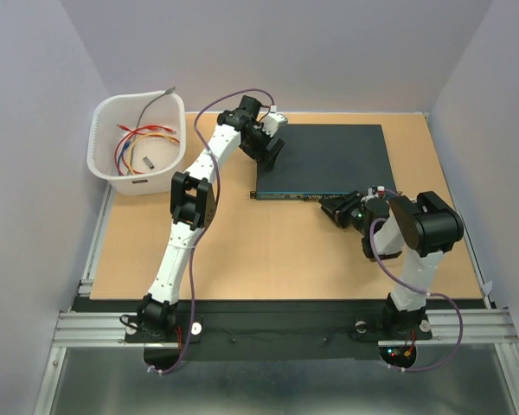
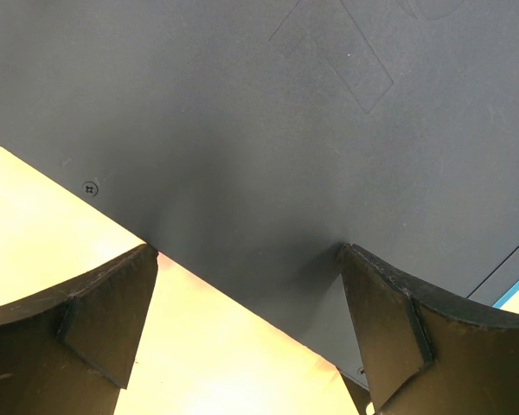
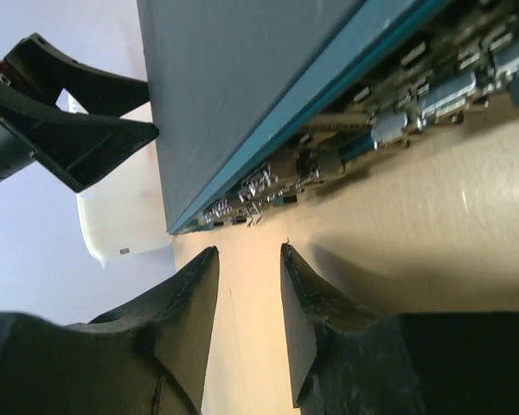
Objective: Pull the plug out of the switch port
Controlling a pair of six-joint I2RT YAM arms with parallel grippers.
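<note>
The switch (image 1: 324,156) lies flat on the far half of the table (image 1: 268,255), toward the far right corner, its teal socket face (image 3: 329,91) turned to the near edge. The right gripper (image 3: 248,251) sits low just before that face, near its middle, fingers a narrow gap apart and holding nothing. The left gripper (image 2: 248,251) is spread wide across the switch's left edge, one finger over the dark top and one over bare table, gripping nothing; contact with the top cannot be determined. Principal risk: the plug cannot be singled out among the crowded sockets and metal clips (image 3: 258,186), so the fingers may close on a neighbouring socket or latch, or slip off a partial hold. Second risk: if the left gripper does not bear down on the box, a pull toward the near edge would probably drag the whole switch rather than free the plug. A white basket (image 1: 137,183) holding loose cables (image 1: 143,138) stands at the far left corner, well apart. No object is seen between the right gripper and the socket face.
</note>
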